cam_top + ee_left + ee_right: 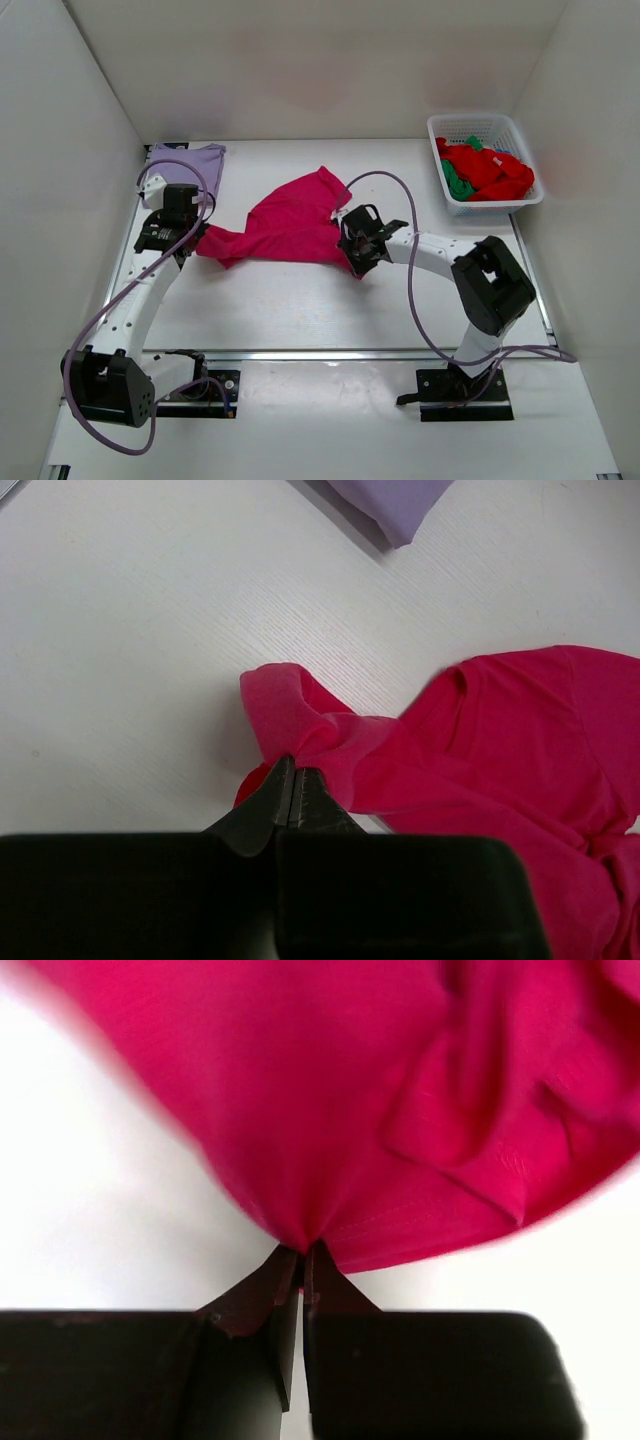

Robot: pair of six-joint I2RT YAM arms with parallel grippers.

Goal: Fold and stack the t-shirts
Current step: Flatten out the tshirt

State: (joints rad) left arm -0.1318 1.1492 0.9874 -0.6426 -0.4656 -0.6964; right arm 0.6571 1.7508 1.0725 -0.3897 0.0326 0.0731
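White tabletop (300, 300) carries the magenta-pink t-shirt (285, 225), crumpled at centre between both arms. From the near edge the left arm (140, 300) stretches forward and the right arm (440, 255) bends inward. Tips together, the left gripper (293, 770) clamps the shirt's left end, while the right gripper (302, 1252) pinches its near right edge. At the far-left corner lies the pale lavender t-shirt (187, 160).

White table (300, 310), matte, fine streaky grain visible up close. Boxed in on three sides by plain white panels: left wall (60, 200), back wall (300, 70), right wall (590, 250), all meeting the tabletop directly. Metal rail (330, 354) runs across the near part of the table, left to right, with thinner strips along both side edges. Light is even and diffuse, from above; shadows soft and short. No windows or floor in view.
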